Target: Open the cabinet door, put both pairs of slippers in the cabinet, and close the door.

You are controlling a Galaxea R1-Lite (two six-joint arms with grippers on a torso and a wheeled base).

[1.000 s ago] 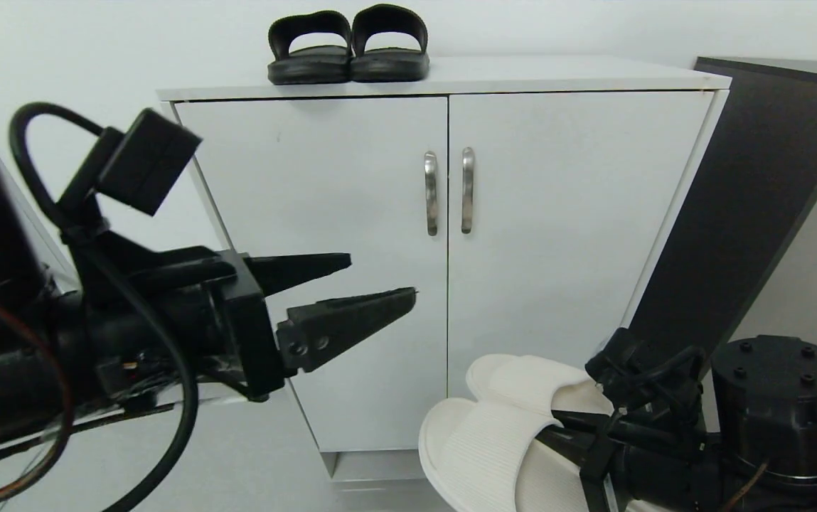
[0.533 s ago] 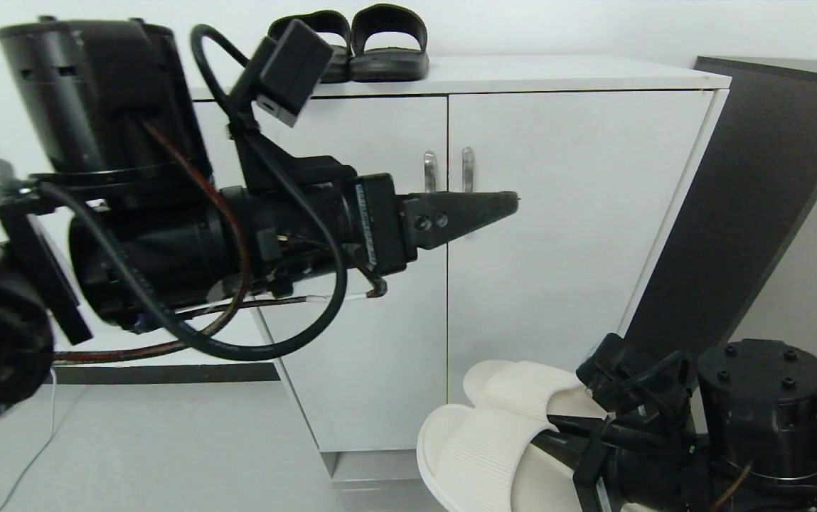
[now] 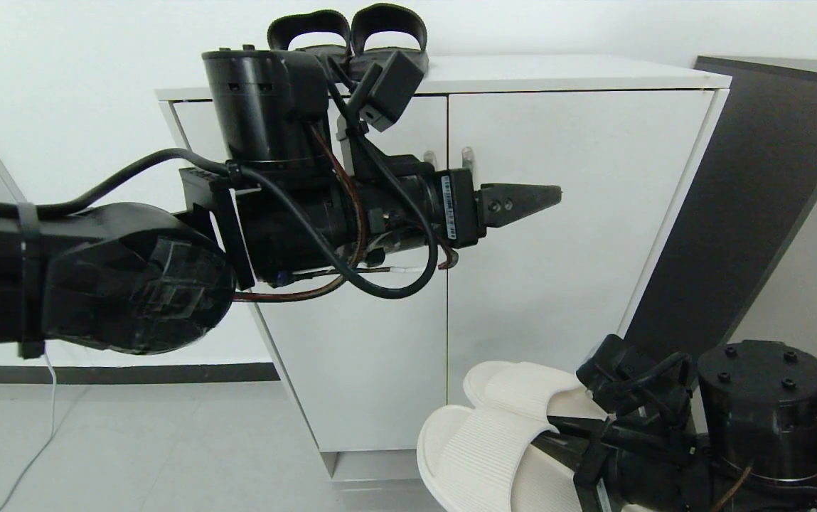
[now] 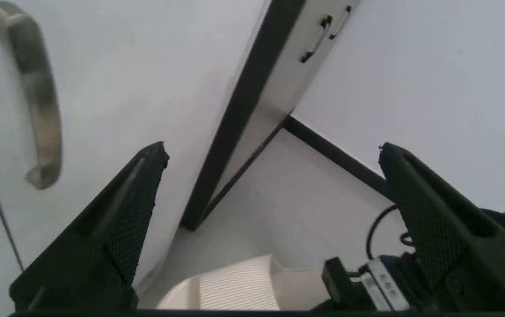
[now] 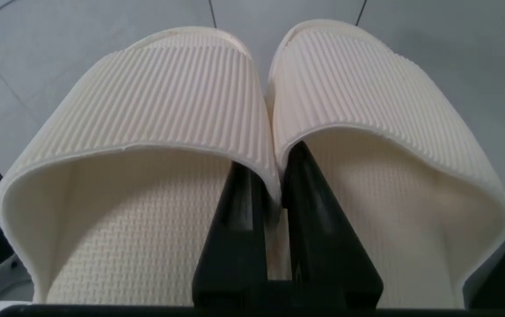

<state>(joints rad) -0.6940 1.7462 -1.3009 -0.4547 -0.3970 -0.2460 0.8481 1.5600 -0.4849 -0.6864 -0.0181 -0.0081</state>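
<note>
The cabinet (image 3: 564, 235) is standing with both doors shut, and a dark panel (image 3: 756, 199) is leaning just beside its right side. The left arm is crossing in front of the left door, hiding most of the two handles (image 3: 466, 155). The left gripper (image 3: 543, 198) is hovering before the right door at handle height and pointing toward the dark panel. Its fingers (image 4: 112, 229) are spreading wide and grasping nothing. Whether they are touching the door cannot be told.

Low before the right door, the right gripper (image 5: 283, 220) is pinching the white slippers (image 3: 493, 434) together by their inner edges, with one finger inside each slipper. The pair is lying side by side, toes pointing away from the gripper toward the cabinet's foot.

The black slippers (image 3: 380, 28) are sitting side by side on the cabinet top above the left door, with their long axes running front to back.
</note>
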